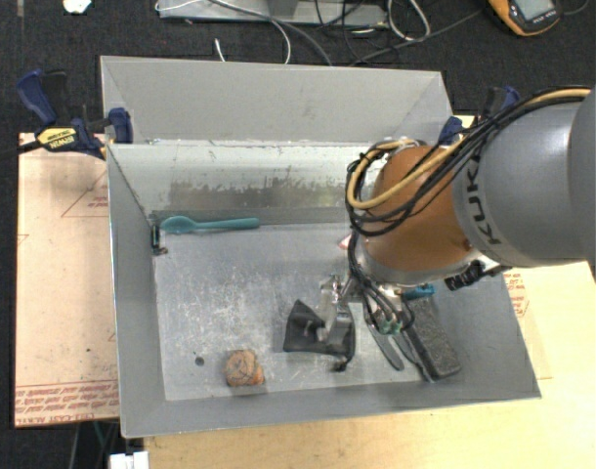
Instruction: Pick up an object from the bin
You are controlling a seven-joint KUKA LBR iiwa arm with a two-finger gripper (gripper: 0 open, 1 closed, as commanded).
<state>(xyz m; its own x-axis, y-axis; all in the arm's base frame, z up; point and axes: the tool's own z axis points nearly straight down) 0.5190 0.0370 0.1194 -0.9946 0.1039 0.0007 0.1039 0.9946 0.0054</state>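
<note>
My gripper (pixel 335 322) hangs low over the front middle of the bin, below the orange wrist cover. Right against its left side lies a black wedge-shaped thing (pixel 302 328) on the bin floor; the gripper's lower part overlaps the thing's right edge. Just to the gripper's right lies a tool with green and black handles (pixel 388 332), partly hidden under the wrist. Beyond it, a long grey flat block (pixel 437 343) lies slanted toward the front right corner.
A teal spoon (pixel 208 225) lies along the back wall at the left. A small brownish stone (pixel 243 368) sits near the front wall, left of the middle. The arm covers the bin's right back part.
</note>
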